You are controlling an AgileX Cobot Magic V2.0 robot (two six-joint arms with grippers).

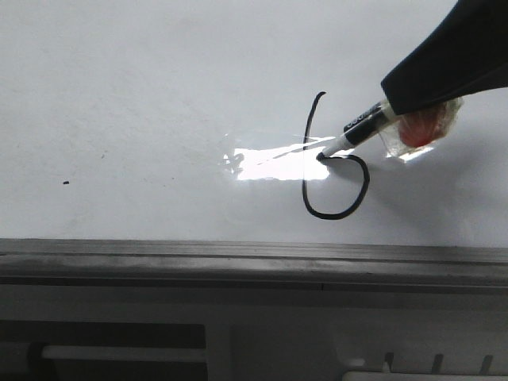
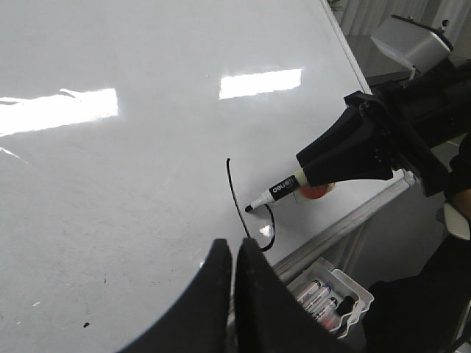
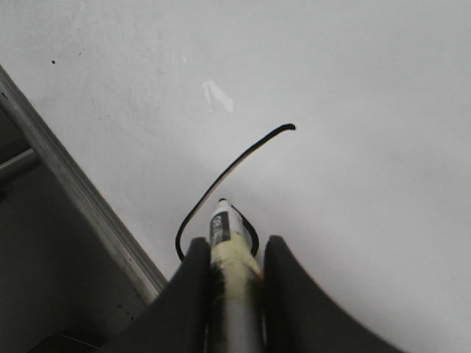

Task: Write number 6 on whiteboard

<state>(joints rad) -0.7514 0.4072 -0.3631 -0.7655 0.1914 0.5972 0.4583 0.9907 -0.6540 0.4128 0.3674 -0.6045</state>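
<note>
**Marker tip closing the loop of a 6**

On the glossy whiteboard (image 1: 119, 95), the left gripper (image 2: 234, 254) hangs clenched and empty. The number 6 (image 1: 333, 171) – thin, black, almost finished – lies centre-right. The right gripper (image 1: 444, 59) clasps a marker (image 1: 361, 127) slanting down-left, tip touching the loop's open end.

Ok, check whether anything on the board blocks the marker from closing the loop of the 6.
Nothing visible does. The marker, held in the right gripper, has its tip at the loop of the number 6, and the whiteboard around it is bare apart from a light reflection.
</note>
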